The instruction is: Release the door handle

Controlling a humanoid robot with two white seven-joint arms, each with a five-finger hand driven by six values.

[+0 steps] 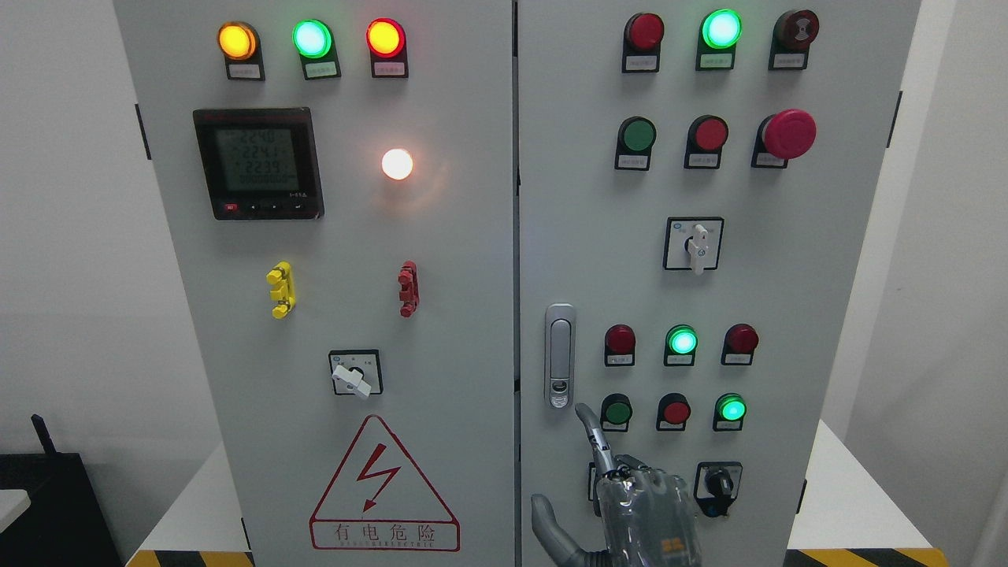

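Note:
The silver door handle [560,356] lies flush and upright in its recess at the left edge of the right cabinet door [787,299]. My right hand [568,466] rises from the bottom edge just below the handle, its back towards the camera. Its index finger [592,438] points up, with the tip a short way below and right of the handle's keyhole end, not touching it. The thumb [546,523] is spread out to the left. Nothing is in the hand. My left arm does not show.
Both grey cabinet doors are shut. Around the hand sit indicator lamps, a green push button [617,411], a red push button [675,411] and a black rotary switch [718,483]. The left door carries a meter [258,163] and a high-voltage warning triangle [383,488].

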